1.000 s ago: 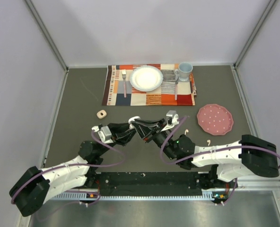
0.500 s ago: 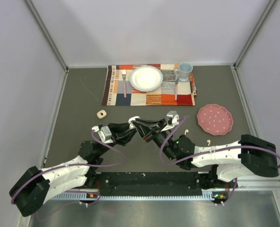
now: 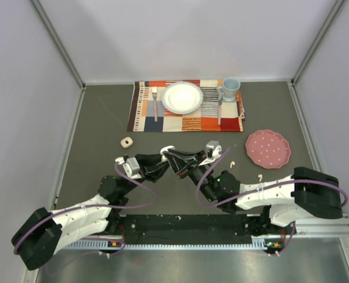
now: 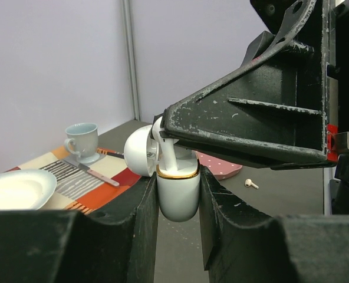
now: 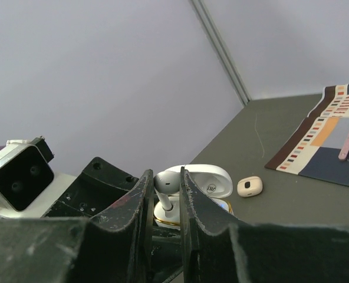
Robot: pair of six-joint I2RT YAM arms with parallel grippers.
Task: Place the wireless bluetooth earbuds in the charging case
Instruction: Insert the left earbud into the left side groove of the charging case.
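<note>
Earbud [image 5: 164, 181] first: it is pinched between the shut jaws of the right pincer [image 5: 166, 194], head up, with its stem pointing down into the mouth of the charging case [image 4: 177, 199] right beneath that pincer's tips. The left pincer [image 4: 177, 180] is clamped on the case from both sides, holding it upright off the table with the gold rim just above its fingers and the lid [image 4: 140, 152] swung open to one side. The two pincers meet tip to tip, the right one bearing down from above onto the left.

From where I stand, this looks like the seating step itself: the stem seems partly in the well, but the head sits proud of the rim, so I would not call it home yet. I cannot tell whether the stem is lined up squarely with its slot.

The next move calls for a short, straight push down along the stem, with the left pincer holding the case steady, then a release only once the bud sits flush. A skewed push could tip the case in its grip or pop the bud out.

Two loose earbuds [image 3: 232, 163] [image 3: 259, 177] lie on the table off to the right pincer's outer side, near a pink plate [image 3: 268, 148], well apart from both pincers, so more remains to be done.
</note>
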